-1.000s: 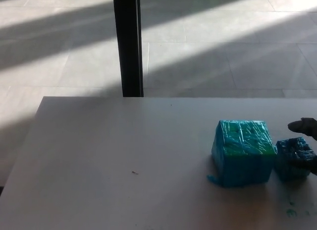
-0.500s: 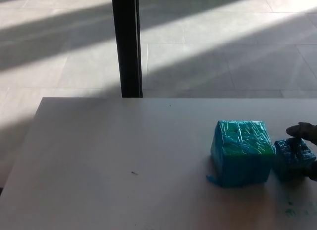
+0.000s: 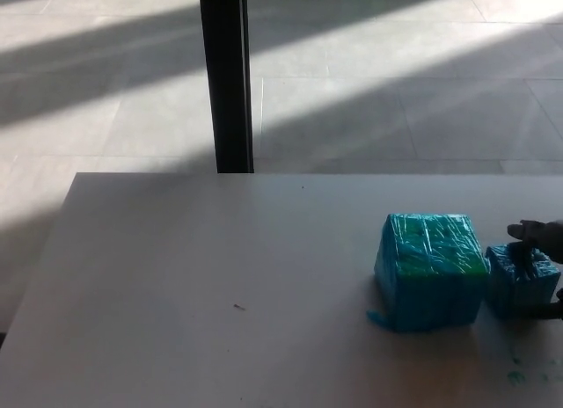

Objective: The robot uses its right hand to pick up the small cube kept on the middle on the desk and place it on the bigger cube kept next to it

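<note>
on the desk [image 3: 193, 276], the big cube [image 3: 430, 269] sits with the small cube [image 3: 521, 279] touching its right side. the right hand [image 3: 544, 250] has fingers open around the small cube's far and near faces. film-wrapped, it looks light and slippery; flat opposite sides suit best.

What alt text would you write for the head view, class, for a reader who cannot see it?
A robot's black right hand reaches in from the right edge onto a small blue cube, which sits on a white desk beside a bigger blue cube. Beyond the desk stands a dark post on a sunlit tiled floor.
</note>
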`<state>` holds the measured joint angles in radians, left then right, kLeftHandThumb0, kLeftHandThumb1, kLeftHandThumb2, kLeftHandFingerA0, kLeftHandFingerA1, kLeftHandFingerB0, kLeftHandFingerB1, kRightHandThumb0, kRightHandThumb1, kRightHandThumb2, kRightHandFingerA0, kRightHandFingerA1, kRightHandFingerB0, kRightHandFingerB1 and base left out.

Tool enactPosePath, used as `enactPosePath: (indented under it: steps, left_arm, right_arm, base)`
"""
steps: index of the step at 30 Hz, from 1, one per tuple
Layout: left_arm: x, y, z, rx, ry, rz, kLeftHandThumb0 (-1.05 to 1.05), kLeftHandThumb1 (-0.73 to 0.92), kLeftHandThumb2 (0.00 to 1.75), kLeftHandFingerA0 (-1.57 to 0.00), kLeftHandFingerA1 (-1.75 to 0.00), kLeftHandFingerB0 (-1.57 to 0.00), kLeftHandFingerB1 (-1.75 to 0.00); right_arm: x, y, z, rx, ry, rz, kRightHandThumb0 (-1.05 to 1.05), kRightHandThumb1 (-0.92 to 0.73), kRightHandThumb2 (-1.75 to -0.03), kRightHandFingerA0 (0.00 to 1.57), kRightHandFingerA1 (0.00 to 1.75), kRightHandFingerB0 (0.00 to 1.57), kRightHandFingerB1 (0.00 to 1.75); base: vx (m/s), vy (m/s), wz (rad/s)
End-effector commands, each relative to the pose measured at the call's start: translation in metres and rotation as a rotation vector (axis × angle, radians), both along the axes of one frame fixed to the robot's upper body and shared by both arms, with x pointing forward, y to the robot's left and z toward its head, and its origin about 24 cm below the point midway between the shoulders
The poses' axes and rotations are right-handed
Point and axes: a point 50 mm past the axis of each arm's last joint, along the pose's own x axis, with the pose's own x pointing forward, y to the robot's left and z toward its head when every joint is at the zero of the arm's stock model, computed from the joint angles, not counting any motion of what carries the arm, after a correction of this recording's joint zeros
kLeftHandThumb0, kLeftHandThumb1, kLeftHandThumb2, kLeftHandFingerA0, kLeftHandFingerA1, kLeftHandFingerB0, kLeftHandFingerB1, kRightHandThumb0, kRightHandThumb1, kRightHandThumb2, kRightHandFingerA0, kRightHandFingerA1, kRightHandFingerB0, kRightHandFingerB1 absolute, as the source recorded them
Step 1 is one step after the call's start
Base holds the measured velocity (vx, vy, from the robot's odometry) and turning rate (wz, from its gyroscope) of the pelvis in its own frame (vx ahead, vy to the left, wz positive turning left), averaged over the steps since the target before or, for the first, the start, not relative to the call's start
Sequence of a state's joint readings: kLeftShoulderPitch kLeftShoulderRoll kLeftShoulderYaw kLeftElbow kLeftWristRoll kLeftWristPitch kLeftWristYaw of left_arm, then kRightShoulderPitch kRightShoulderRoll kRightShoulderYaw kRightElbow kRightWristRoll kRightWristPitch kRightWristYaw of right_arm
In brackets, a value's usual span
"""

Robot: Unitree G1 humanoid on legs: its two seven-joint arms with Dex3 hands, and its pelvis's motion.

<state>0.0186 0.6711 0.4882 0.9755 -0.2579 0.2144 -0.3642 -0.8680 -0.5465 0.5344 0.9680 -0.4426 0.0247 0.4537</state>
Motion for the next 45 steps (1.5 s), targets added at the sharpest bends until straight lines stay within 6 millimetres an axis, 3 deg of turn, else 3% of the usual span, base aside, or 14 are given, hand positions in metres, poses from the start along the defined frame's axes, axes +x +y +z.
enactPosePath:
  steps: [1, 6, 7, 8, 15, 23, 24, 25, 34, 36, 37, 38, 39, 45]
  left_arm:
    - [-0.001, 0.004, 0.007, 0.015, -0.012, 0.005, -0.90, 0.76, 1.21, -0.35, -0.60, -0.21, -0.46]
    - [-0.001, 0.005, 0.006, 0.025, -0.001, 0.002, -0.91, 0.78, 1.22, -0.32, -0.58, -0.23, -0.47]
    - [-0.001, 0.005, 0.006, 0.025, -0.001, 0.002, -0.96, 0.92, 0.76, -0.34, -0.50, -0.31, -0.38]
    - [-0.001, 0.005, 0.007, 0.020, -0.003, 0.002, -0.89, 0.76, 1.21, -0.34, -0.60, -0.20, -0.46]
    - [-0.001, 0.005, 0.006, 0.034, 0.001, -0.004, -0.99, 0.85, 0.82, -0.36, -0.51, -0.32, -0.41]
    - [-0.001, 0.006, 0.006, 0.021, -0.014, 0.014, -0.91, 0.77, 1.21, -0.35, -0.60, -0.23, -0.47]
    - [0.000, 0.006, 0.006, 0.028, -0.007, 0.008, -0.92, 0.92, 0.71, -0.36, -0.50, -0.36, -0.40]
    - [0.000, 0.006, 0.006, 0.031, -0.006, 0.004, -0.90, 0.77, 1.22, -0.36, -0.60, -0.23, -0.47]
    - [0.002, 0.005, 0.008, 0.035, -0.007, 0.003, -0.91, 0.92, 0.74, -0.24, -0.47, -0.33, -0.39]
    - [0.003, 0.004, 0.008, 0.034, -0.016, -0.001, -0.92, 0.78, 1.21, -0.27, -0.56, -0.27, -0.49]
    - [0.004, 0.004, 0.008, 0.033, -0.019, 0.001, -0.93, 0.92, 0.73, -0.36, -0.50, -0.35, -0.40]
    - [0.004, 0.004, 0.008, 0.026, -0.022, 0.006, -0.89, 0.76, 1.20, -0.36, -0.60, -0.22, -0.47]
    - [0.005, 0.005, 0.008, 0.026, -0.019, 0.010, -0.93, 0.92, 0.72, -0.36, -0.49, -0.35, -0.39]
    - [0.004, 0.005, 0.009, 0.013, -0.021, 0.004, -0.93, 0.77, 1.21, -0.27, -0.56, -0.26, -0.49]
  right_arm:
    - [-0.023, -0.017, -0.037, -0.095, 0.209, -0.104, -0.28, -0.55, -0.59, 0.58, 0.71, 0.05, 0.24]
    - [-0.026, -0.008, -0.049, -0.142, 0.136, -0.059, -0.34, -0.65, -0.59, 0.77, 0.84, 0.04, 0.29]
    - [-0.027, -0.006, -0.051, -0.151, 0.124, -0.047, -0.34, -0.65, -0.59, 0.72, 0.84, 0.06, 0.29]
    - [-0.028, -0.003, -0.054, -0.164, 0.095, -0.020, -0.34, -0.66, -0.59, 0.72, 0.96, 0.11, 0.29]
    - [-0.033, 0.006, -0.066, -0.147, -0.059, 0.056, -0.36, -0.63, -0.60, 0.71, 1.27, 0.29, 0.38]
    - [-0.033, 0.011, -0.073, -0.142, -0.095, 0.067, -0.36, -0.63, -0.59, 0.82, 1.12, 0.35, 0.39]
    - [-0.033, 0.011, -0.073, -0.140, -0.095, 0.063, -0.42, -0.53, -0.81, 0.88, 1.07, 0.31, 0.49]
    - [-0.033, 0.011, -0.073, -0.140, -0.096, 0.061, -0.36, -0.63, -0.60, 0.86, 1.16, 0.35, 0.37]
    - [-0.028, 0.009, -0.068, -0.198, -0.113, 0.072, -0.46, -0.50, -0.79, 0.85, 1.04, 0.26, 0.47]
    - [-0.025, 0.007, -0.064, -0.201, -0.128, 0.072, -0.44, -0.50, -0.81, 0.86, 1.06, 0.27, 0.50]
    - [-0.024, 0.007, -0.063, -0.211, -0.124, 0.070, -0.33, -0.65, -0.59, 0.76, 1.20, 0.40, 0.43]
    - [-0.023, 0.006, -0.062, -0.242, -0.119, 0.077, -0.31, -0.68, -0.61, 0.74, 1.19, 0.43, 0.46]
    - [-0.022, 0.006, -0.061, -0.246, -0.124, 0.083, -0.28, -0.73, -0.62, 0.73, 1.19, 0.49, 0.48]
    - [-0.020, 0.008, -0.058, -0.258, -0.091, 0.103, -0.31, -0.64, -0.60, 0.68, 1.27, 0.85, 0.57]
  base:
    - [0.00, 0.000, 0.00]
    - [0.00, 0.000, 0.00]
    - [0.00, 0.000, 0.00]
    - [0.00, 0.000, 0.00]
    - [0.00, 0.000, 0.00]
    - [0.00, 0.000, 0.00]
    - [0.00, 0.000, 0.00]
    - [0.00, 0.000, 0.00]
    - [0.00, 0.000, 0.00]
    - [0.00, 0.000, 0.00]
    - [0.00, 0.000, 0.00]
    - [0.00, 0.000, 0.00]
    - [0.00, 0.000, 0.00]
    - [0.00, 0.000, 0.00]
